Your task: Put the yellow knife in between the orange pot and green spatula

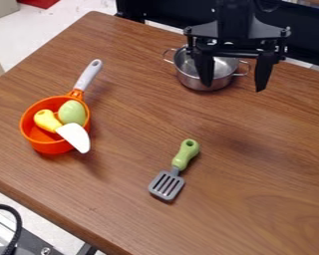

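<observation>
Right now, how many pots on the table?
2. The orange pot is toward the left, with the yellow knife resting in it, blade over the rim. The metal pot is near the far edge, partly hidden by the gripper.

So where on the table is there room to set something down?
The table is bare between the orange pot and the green spatula, on the spatula's right in view, and between the orange pot's handle and the steel pot. Crowded: inside the orange pot, with knife and green piece, and at the steel pot, overlapped by the pincer.
</observation>
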Tool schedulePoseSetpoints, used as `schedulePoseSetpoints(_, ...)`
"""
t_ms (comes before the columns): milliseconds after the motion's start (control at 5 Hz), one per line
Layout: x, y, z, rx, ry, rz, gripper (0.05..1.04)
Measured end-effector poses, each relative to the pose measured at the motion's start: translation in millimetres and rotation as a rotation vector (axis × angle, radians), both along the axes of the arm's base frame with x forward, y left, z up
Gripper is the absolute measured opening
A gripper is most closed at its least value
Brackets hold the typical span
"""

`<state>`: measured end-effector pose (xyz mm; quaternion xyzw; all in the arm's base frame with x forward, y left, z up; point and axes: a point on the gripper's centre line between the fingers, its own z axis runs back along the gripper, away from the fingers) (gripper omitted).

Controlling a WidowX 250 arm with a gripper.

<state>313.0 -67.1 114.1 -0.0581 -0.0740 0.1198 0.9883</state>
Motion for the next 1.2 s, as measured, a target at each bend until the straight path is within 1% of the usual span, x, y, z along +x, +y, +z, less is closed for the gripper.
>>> schedulePoseSetpoints(200, -5, 0, -10.8, 0.001, 0.036, 0.006, 1.003)
schedulePoseSetpoints(400, -15, 9, -15.3, -0.009, 0.046, 0.052, 1.003)
schedulePoseSetpoints(600, -30, 35, -1.6, 0.008, 0.025, 0.137, 1.003)
schedulePoseSetpoints(800, -52, 70, 1.5, 0.021, -0.009, 0.193, 1.003)
schedulePoseSetpoints(1000, -76, 102, 1.5, 0.065, -0.033, 0.241, 1.003)
schedulePoseSetpoints(1200, -92, 127, -1.9, 0.076, 0.012, 0.282, 1.003)
